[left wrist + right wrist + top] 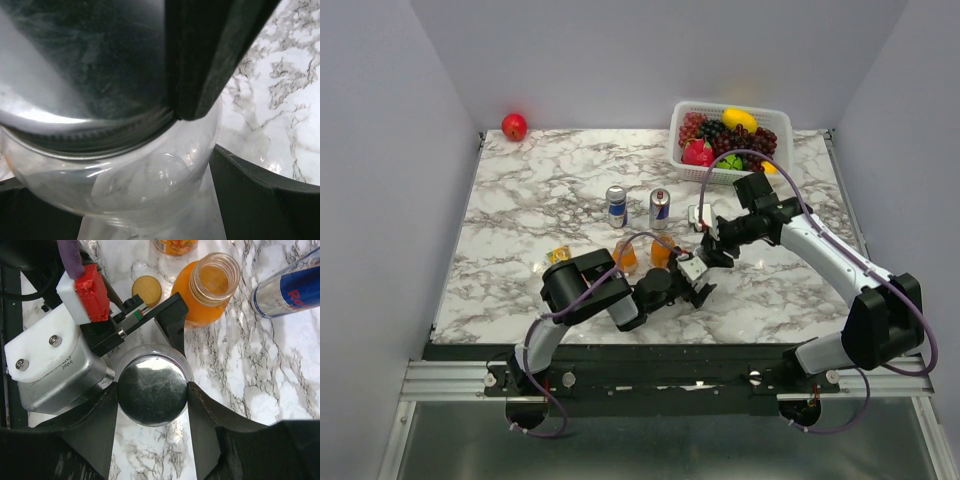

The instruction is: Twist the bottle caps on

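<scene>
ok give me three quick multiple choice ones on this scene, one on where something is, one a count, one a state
1. Where is the loose orange-gold cap in the right wrist view?
A. flat on the table beside the orange bottle
B. screwed onto that bottle
C. stacked on another cap

2. How many drink cans stand on the table?
A. one
B. two
C. four

3. What state is the orange bottle next to that cap in?
A. capped
B. lying on its side
C. upright, mouth open

Answers:
1 A: the cap lies on the marble just left of the bottle, apart from it.
2 B: the top view shows two cans side by side behind the arms.
3 C: its threaded neck is bare and the orange liquid shows through the mouth.
</scene>
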Robot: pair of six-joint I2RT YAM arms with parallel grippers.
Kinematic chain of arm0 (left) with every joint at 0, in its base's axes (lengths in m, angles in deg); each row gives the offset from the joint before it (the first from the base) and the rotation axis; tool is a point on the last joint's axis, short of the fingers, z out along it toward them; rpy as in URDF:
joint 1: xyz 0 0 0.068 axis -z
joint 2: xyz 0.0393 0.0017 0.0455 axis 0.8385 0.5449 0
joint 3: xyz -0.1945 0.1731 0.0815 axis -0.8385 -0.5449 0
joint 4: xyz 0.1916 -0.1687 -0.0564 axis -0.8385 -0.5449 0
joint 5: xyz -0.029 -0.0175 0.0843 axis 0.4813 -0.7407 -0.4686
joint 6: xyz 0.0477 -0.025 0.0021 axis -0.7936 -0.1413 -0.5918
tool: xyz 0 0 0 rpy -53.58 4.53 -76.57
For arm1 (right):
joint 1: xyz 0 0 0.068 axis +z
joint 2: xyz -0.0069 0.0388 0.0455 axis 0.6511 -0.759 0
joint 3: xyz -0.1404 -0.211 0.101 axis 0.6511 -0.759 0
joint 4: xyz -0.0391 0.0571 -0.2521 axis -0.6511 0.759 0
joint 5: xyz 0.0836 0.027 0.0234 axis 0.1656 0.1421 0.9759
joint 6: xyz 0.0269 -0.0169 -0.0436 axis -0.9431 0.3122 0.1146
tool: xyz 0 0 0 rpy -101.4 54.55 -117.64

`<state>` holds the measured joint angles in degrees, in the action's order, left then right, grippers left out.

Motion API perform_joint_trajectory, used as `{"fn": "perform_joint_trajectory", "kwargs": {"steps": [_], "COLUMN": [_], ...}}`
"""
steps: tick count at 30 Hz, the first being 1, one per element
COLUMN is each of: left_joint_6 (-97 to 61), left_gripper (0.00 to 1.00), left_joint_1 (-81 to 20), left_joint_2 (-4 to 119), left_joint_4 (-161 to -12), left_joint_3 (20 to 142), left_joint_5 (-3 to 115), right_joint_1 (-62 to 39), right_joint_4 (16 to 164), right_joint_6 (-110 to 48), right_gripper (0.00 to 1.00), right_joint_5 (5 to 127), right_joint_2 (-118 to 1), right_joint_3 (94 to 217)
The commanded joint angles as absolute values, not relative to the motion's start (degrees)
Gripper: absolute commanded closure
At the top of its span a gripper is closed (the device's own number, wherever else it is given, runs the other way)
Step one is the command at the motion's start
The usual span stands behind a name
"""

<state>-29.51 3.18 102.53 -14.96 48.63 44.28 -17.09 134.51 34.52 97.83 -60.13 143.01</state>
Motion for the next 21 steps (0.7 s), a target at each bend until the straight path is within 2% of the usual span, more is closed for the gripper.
{"fn": "perform_joint_trajectory", "kwargs": {"steps": [1, 10, 13, 16, 17, 18, 21], "left_joint_6": [-31.85, -34.40, -35.98, -36.60, -36.51, -36.51, -36.60], "left_gripper": [0.05, 0.29, 0.36, 0.42, 0.43, 0.46, 0.50], "left_joint_1": [4.89, 6.12, 6.38, 6.56, 6.56, 6.56, 6.56], "left_joint_2": [105.59, 103.05, 100.85, 98.13, 96.56, 95.58, 91.10], "left_joint_4": [-10.88, -8.76, -8.76, -9.11, -9.64, -9.99, -11.92], "left_joint_3": [51.68, 47.73, 46.50, 44.48, 43.26, 42.46, 39.21], "left_joint_5": [44.51, 51.97, 54.96, 57.85, 58.56, 59.35, 62.78], "right_joint_1": [-17.68, -17.77, -17.77, -17.77, -17.77, -17.86, -17.77], "right_joint_4": [144.03, 145.61, 146.49, 148.50, 149.73, 150.96, 155.88], "right_joint_6": [34.66, 33.87, 33.17, 32.82, 32.29, 31.85, 30.28], "right_gripper": [0.43, 0.42, 0.37, 0.28, 0.19, 0.00, 0.00], "right_joint_5": [92.51, 93.48, 93.13, 93.13, 93.21, 93.56, 94.97], "right_joint_2": [-63.83, -61.46, -60.05, -58.64, -57.68, -57.24, -54.44], "right_joint_3": [138.28, 138.02, 137.93, 139.77, 141.51, 143.01, 148.97]}}
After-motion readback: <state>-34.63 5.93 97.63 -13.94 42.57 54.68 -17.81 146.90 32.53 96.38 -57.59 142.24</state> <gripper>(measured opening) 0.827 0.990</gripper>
